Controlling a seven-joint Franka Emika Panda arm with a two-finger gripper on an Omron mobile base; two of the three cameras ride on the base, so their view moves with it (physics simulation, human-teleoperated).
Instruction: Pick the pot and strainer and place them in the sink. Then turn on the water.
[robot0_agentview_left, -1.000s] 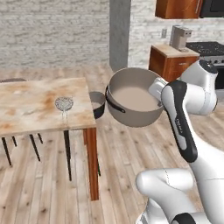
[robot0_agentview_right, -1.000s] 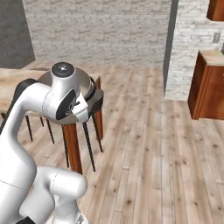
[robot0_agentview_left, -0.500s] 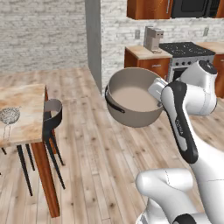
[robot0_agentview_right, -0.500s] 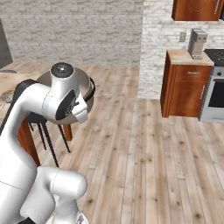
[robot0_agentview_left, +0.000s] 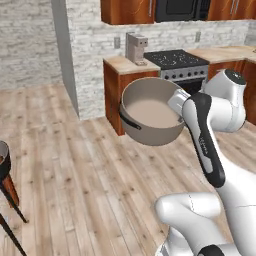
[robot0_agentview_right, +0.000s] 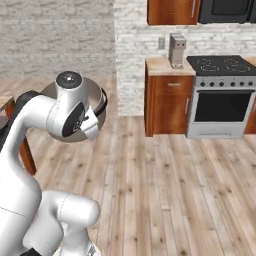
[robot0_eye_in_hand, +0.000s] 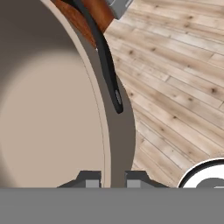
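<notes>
**Pot carried in the air over the kitchen floor**

We see a wide wooden floor (robot0_agentview_left: 75, 165) running through the whole scene, with a pale stone wall (robot0_agentview_left: 30, 40) behind it. Against the far side stands a run of red-brown cabinets (robot0_agentview_right: 167, 105) with a light counter top, and beside them a steel oven (robot0_agentview_right: 222, 107) with a black hob on top. On the counter next to the hob stands a small grey coffee machine (robot0_agentview_right: 176, 50), upright and near the wall.

Next in size comes the pot (robot0_agentview_left: 150, 117), wide, round and grey-taupe, which we see held up in the air in front of the cabinets, well apart from the floor and touching no counter. It is tilted so that its pale inside faces the left base camera. One black side handle (robot0_agentview_left: 125, 120) shows on its left rim; in the hand view a black handle (robot0_eye_in_hand: 107, 61) curves along the outer wall.

The gripper (robot0_eye_in_hand: 113, 178) is pressed onto the pot's rim: one finger (robot0_eye_in_hand: 89, 179) sits inside the wall and the other outside, pinching it between them. From the right base view the pot is mostly hidden behind the arm, so we can only make out what seems to be its edge there.

At the left edge a dark chair (robot0_agentview_left: 6, 175) shows in part.
</notes>
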